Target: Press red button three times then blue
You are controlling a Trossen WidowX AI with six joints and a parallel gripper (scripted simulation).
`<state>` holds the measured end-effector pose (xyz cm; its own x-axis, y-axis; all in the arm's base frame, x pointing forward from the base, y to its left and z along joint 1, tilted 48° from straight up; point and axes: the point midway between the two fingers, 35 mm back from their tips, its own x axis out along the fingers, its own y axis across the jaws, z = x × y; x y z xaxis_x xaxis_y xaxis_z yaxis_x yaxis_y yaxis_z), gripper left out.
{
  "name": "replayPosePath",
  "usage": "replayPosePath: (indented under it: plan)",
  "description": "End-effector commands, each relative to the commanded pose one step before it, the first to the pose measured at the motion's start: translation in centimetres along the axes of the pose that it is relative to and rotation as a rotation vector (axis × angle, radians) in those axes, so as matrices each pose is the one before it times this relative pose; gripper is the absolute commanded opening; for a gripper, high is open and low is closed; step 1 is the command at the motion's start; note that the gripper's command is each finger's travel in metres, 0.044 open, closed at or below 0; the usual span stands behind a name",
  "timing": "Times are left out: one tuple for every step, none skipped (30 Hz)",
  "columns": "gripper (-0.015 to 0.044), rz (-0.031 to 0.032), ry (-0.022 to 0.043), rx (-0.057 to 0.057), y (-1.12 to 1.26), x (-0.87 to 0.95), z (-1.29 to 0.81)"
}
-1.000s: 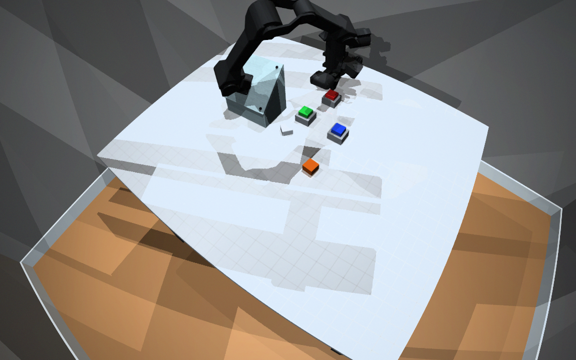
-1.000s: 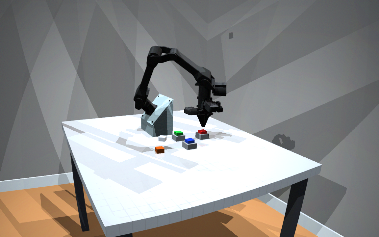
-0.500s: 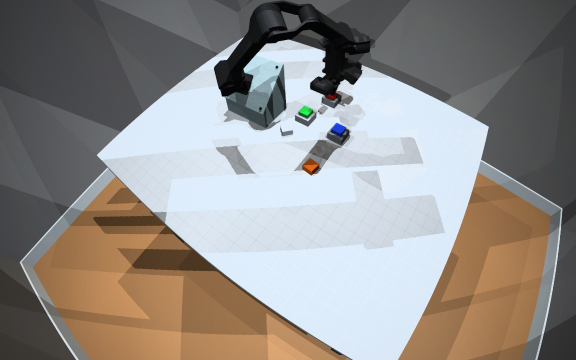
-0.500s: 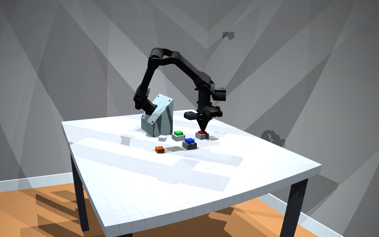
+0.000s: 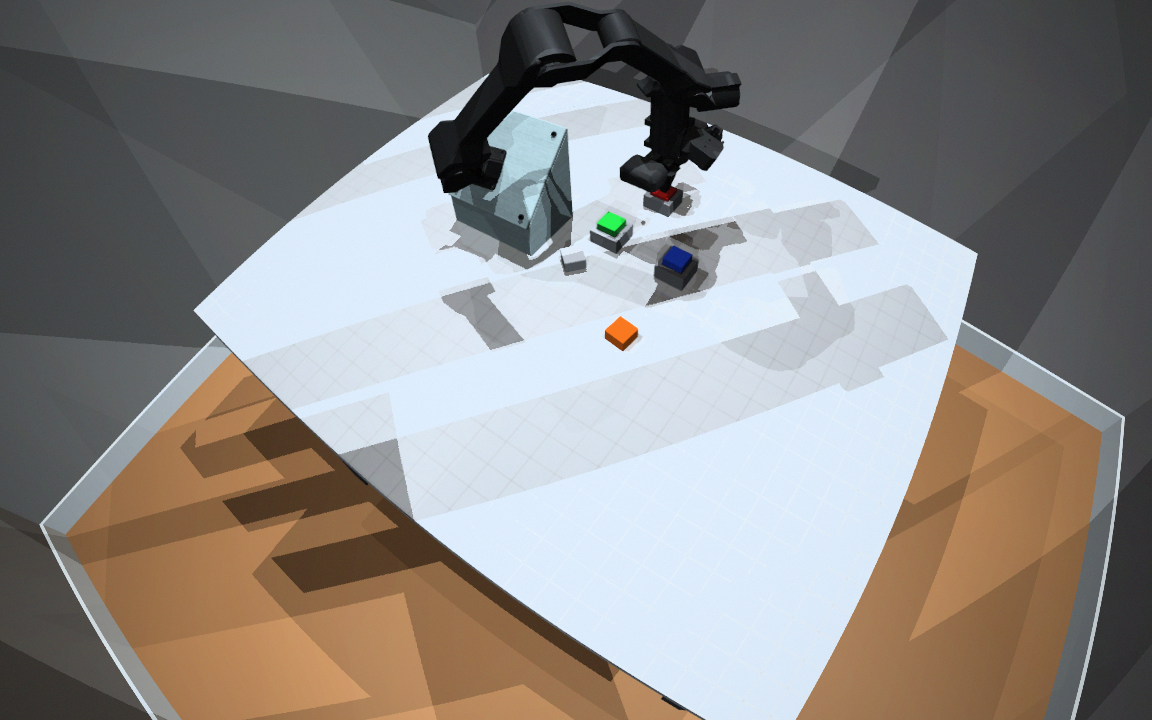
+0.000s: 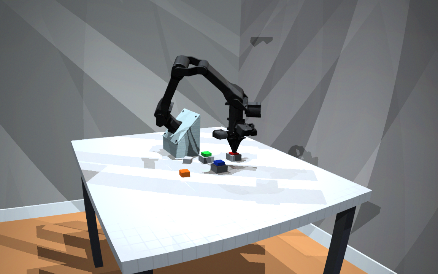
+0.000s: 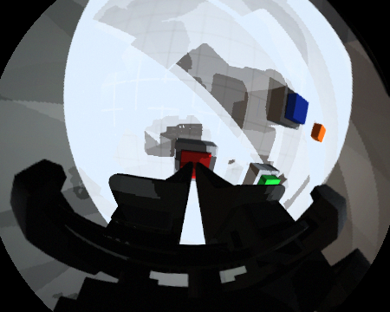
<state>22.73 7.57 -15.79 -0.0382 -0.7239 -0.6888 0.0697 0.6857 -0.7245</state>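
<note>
Grey shadow-streaked walls [image 6: 77, 68], orange floor [image 6: 9, 245].

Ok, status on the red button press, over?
End effector shut, holding nothing, tips down on red button. Blue button not yet pressed. Green button and orange block off the path.

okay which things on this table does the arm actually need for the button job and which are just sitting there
Needed:
red button, under the shut tool
blue button

Just sitting there:
green button
orange block
small grey block
</note>
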Motion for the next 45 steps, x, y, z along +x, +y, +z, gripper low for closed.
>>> replayPosePath:
  plan:
    - [0.0020,-0.00406,0.00038,-0.0060,-0.082,0.106,-0.075]
    - [0.0020,0.00000,0.00000,0.0000,0.000,0.000,0.000]
    - [0.0020,0.00391,-0.00029,0.0053,0.086,-0.373,0.080]
    - [0.0020,-0.00035,0.00016,-0.0016,0.013,-0.810,0.006]
    - [0.0020,-0.00089,0.00027,-0.0023,-0.010,-1.230,-0.028]
    - [0.0020,-0.00085,0.00019,-0.0014,-0.027,-0.828,-0.044]
    - [0.0020,-0.00033,0.00007,-0.0005,-0.013,-0.277,-0.019]
    - [0.0020,0.00000,0.00000,0.0000,0.000,0.000,0.000]
    - [0.0020,0.00000,0.00000,0.0000,0.000,0.000,0.000]
    - [0.0020,0.00023,0.00001,-0.0001,0.020,-0.245,0.021]
    - [0.0020,0.00062,0.00004,-0.0002,0.052,-0.740,0.051]
    - [0.0020,0.00078,0.00012,-0.0002,0.057,-1.249,0.049]
    - [0.0020,0.00054,0.00024,-0.0002,0.017,-1.649,-0.005]
    - [0.0020,0.00006,0.00024,-0.0001,-0.033,-1.284,-0.057]
    - [0.0020,-0.00012,0.00016,0.0000,-0.040,-0.776,-0.056]
    - [0.0020,-0.00007,0.00006,0.0000,-0.017,-0.259,-0.022]
    - [0.0020,0.00000,0.00000,0.0000,0.000,0.000,0.000]
    - [0.0020,0.00000,0.00000,0.0000,0.000,0.000,0.000]
    - [0.0020,0.00089,-0.00008,-0.0003,-0.191,-0.036,0.228]
    - [0.0020,0.00242,-0.00028,-0.0008,-0.590,-0.098,0.678]
    - [0.0020,0.00319,-0.00057,-0.0011,-1.035,-0.133,1.106]
    - [0.0020,0.00252,-0.00084,-0.0008,-1.427,-0.118,1.373]
    - [0.0020,0.00072,-0.00082,-0.0002,-1.545,-0.059,1.318]
    - [0.0020,-0.00113,-0.00063,0.0004,-1.644,0.000,1.240]
    - [0.0020,-0.00297,-0.00028,0.0009,-1.737,0.059,1.153]
    - [0.0020,-0.00474,0.00023,0.0013,-1.806,0.115,1.049]
    - [0.0020,-0.00490,0.00062,0.0012,-1.456,0.128,0.746]
    - [0.0020,-0.00344,0.00059,0.0008,-0.895,0.094,0.417]
    - [0.0020,-0.00123,0.00024,0.0003,-0.301,0.034,0.134]
    - [0.0020,0.00000,0.00000,0.0000,0.000,0.000,0.000]
    - [0.0020,0.00000,0.00000,0.0000,0.000,0.000,0.000]
    - [0.0020,0.00000,0.00000,0.0000,0.000,0.000,0.000]
    - [0.0020,0.00000,0.00000,0.0000,0.000,0.000,0.000]
    - [0.0020,0.00000,0.00000,0.0000,0.000,0.000,0.000]
    - [0.0020,0.00000,0.00000,0.0000,0.000,0.000,0.000]
    - [0.0020,0.00018,-0.00008,0.0000,0.012,0.258,0.025]
    - [0.0020,0.00041,-0.00021,-0.0001,0.029,0.773,0.061]
    - [0.0020,0.00020,-0.00027,0.0000,0.022,1.280,0.061]
    - [0.0020,-0.00063,-0.00017,0.0002,-0.018,1.637,0.000]
    - [0.0020,-0.00116,0.00004,0.0002,-0.047,1.249,-0.060]
    - [0.0020,-0.00098,0.00011,0.0002,-0.041,0.741,-0.061]
    - [0.0020,-0.00037,0.00005,0.0001,-0.016,0.245,-0.025]
    - [0.0020,0.00000,0.00000,0.0000,0.000,0.000,0.000]
    - [0.0020,0.00000,0.00000,0.0000,0.000,0.000,0.000]
    - [0.0020,0.00001,-0.00001,0.0000,0.001,0.027,0.001]
